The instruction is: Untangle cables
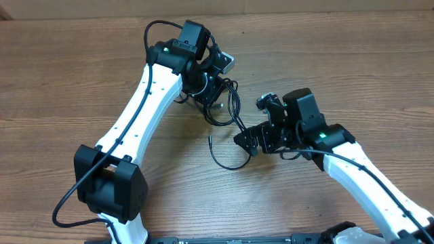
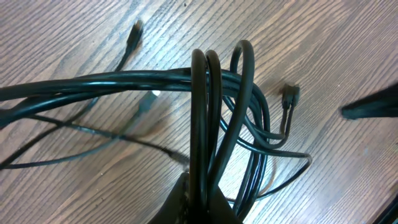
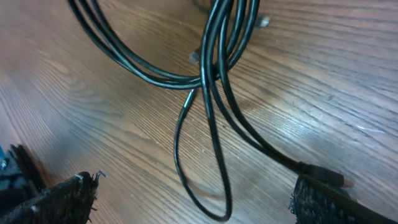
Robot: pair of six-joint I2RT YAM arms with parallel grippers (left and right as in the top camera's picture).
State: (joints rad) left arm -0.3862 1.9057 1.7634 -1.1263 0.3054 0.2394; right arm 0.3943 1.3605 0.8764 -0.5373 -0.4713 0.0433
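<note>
Over the middle of the bench hangs one tangled bundle of cables; the cord count is unclear. The left hand is clamped on it. The right hand gapes wide and empty, with one plug beside it.

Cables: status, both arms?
Left gripper shut on the cables, bundle looped and tangled. Right gripper open, one loop between its fingers, ungripped. No obstruction seen.

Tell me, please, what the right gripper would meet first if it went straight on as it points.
Probably the thin loop of the cables, which sits right ahead between the open jaws of the right gripper; past it is the table. Depth is hard to judge.
</note>
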